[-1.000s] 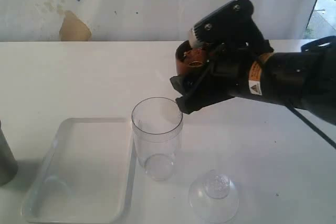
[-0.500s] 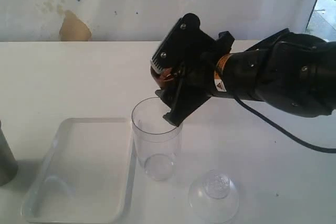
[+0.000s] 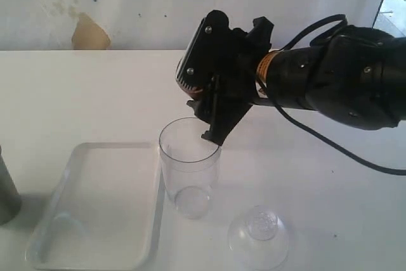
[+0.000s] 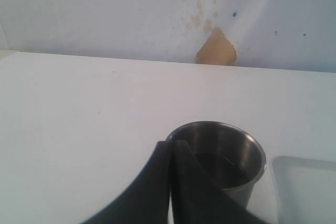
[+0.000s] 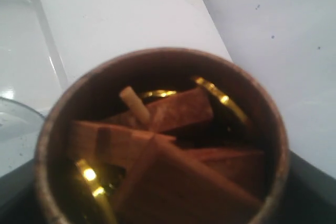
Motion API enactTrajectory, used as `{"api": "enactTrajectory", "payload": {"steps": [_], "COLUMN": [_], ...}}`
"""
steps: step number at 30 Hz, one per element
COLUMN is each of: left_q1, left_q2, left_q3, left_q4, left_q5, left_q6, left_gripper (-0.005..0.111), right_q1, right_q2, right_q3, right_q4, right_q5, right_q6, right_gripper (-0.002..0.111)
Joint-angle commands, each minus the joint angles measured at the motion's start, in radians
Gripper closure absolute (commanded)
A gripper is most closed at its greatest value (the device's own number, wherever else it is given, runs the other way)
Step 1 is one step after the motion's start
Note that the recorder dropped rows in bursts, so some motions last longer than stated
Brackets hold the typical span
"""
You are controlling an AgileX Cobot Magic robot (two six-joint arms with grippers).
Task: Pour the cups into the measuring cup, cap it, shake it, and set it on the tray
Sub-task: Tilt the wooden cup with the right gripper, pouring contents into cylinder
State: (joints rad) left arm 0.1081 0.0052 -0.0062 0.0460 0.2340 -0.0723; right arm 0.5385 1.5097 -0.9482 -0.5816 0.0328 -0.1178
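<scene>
Clamped between the fingers of the right gripper: wood cup, jaws spread wide around its body. Tipped steeply, mouth turned toward the wrist camera. Packed inside: brown blocks, a pale stub, shiny gold pieces.

Directly under that gripper: measuring cup, upright on the table, mouth open. Lower fingertip right at its far rim; touching or just clear, cannot tell.

Down from the gripper and toward the left arm's side: tray, flat on the table, its long edge just beside the measuring cup's wall.

Below the right gripper, nearer the camera than the measuring cup: cap, clear and domed, lying on the table, apart from both.

Pressed fully together, with nothing between: the jaws of the left gripper. Just beyond its tips: steel cup, upright, dark inside. Past that, a corner of the tray.
</scene>
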Motion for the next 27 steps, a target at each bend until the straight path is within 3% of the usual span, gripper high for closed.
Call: {"api": "enactTrajectory", "payload": {"steps": [1, 27], "left_q1": [0.000, 0.000], "left_q2": [-0.005, -0.005], "left_q3": [0.006, 0.006], "left_q4": [-0.005, -0.005], "left_q5": [0.000, 0.000], "left_q6": [0.003, 0.003], "left_gripper": [0.106, 0.106], "right_q1": [-0.011, -0.039], "right_q2": [0.000, 0.052], "right_q3": [-0.016, -0.016], "right_q4": [0.001, 0.001], "right_q5": [-0.007, -0.062], "right_q6": [-0.056, -0.497], "right_gripper": [0.108, 0.108]}}
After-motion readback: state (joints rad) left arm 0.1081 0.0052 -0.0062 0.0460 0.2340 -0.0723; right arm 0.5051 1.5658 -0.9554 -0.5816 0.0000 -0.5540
